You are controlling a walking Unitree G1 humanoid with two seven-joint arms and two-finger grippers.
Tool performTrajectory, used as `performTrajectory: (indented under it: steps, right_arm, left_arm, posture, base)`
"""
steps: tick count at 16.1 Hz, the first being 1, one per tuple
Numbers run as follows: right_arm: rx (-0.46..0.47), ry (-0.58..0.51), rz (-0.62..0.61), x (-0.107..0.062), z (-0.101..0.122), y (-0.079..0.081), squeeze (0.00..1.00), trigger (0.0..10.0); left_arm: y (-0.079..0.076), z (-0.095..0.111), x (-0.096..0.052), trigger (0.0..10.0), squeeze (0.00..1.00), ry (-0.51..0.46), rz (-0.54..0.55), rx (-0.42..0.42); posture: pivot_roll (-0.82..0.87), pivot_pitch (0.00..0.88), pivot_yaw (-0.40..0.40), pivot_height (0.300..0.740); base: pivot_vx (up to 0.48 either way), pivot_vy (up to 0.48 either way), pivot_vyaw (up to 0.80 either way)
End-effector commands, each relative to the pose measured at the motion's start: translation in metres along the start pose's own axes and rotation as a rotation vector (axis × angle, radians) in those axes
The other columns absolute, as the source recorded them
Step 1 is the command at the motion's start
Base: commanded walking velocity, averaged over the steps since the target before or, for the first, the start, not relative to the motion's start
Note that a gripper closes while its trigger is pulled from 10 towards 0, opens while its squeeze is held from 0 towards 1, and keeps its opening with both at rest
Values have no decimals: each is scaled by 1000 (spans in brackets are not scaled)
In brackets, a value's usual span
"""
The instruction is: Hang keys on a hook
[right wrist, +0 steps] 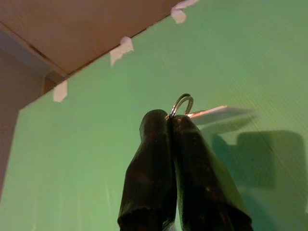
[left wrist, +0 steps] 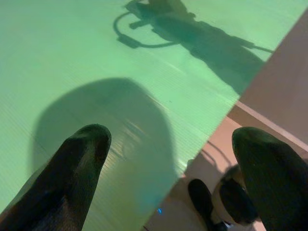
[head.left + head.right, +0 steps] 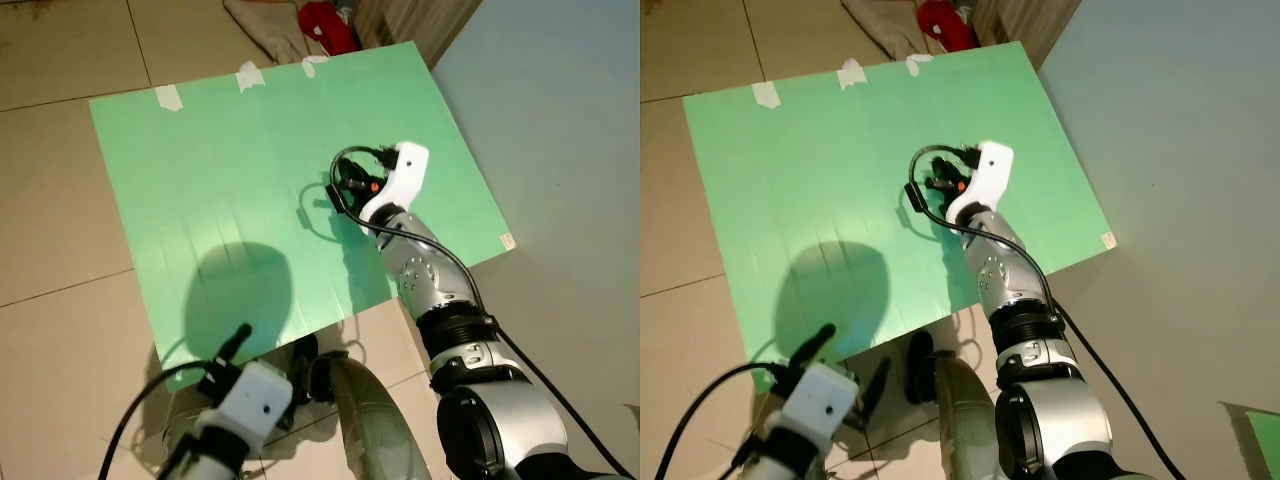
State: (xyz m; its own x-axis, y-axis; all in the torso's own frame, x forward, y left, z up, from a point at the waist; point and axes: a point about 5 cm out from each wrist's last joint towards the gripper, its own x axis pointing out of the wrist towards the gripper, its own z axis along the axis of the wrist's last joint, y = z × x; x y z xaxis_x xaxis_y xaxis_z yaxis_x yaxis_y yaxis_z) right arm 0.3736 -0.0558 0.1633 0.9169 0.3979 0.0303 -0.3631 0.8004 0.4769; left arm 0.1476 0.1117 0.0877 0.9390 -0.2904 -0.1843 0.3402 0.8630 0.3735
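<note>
Silver key ring (image 1: 182,103), keys attached, pinched at the tips of the right gripper (image 1: 169,121), fingers pressed together, held above the green sheet (image 3: 230,180). Sheet taped to a table top (image 3: 60,270). Left gripper (image 2: 168,144) low over the sheet's near edge, fingers spread.

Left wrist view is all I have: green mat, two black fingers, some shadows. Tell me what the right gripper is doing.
Observer: The right gripper is shut on a key ring, seen from its own wrist.
Operator: Say where that arm is.
Observer: It reaches out over the green mat, near the mat's right half.
Operator: Give me the mat's far edge.
Observer: White tape holds that edge to the table top; something red lies just beyond.
Operator: Report any hook.
Observer: I cannot make one out.
</note>
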Motion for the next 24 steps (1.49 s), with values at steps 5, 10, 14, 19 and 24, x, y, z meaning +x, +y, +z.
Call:
performTrajectory:
  steps: [5, 10, 14, 19, 24]
  right_arm:
    - [-124, 7, 173, -9, 24, 0, 180, 0]
    - [-495, 99, 293, -23, 34, -26, 141, 0]
    - [-766, 112, 400, -29, 50, -32, 0, 0]
    - [-1169, 147, 531, -50, 65, -46, 0, 0]
    - [-907, 143, 345, -51, 59, -68, 0, 0]
  left_arm:
    - [29, -18, 55, 10000, 0, 73, 55, -55]
    - [85, -24, 84, 10000, 0, 82, 71, -2]
    - [119, -13, 99, 10000, 0, 44, -25, -1]
    - [132, 28, 107, 10000, 0, -163, -315, 192]
    - [138, 35, 117, 10000, 0, -119, -316, 119]
  posture:
    - [135, 214, -161, 722]
    - [127, 84, -139, 722]
    - [86, 28, -111, 722]
    - [38, 0, -51, 722]
    - [22, 0, -40, 722]
  base:
    - [0, 0, 0]
    - [0, 0, 0]
    - [0, 0, 0]
    - [0, 0, 0]
    - [0, 0, 0]
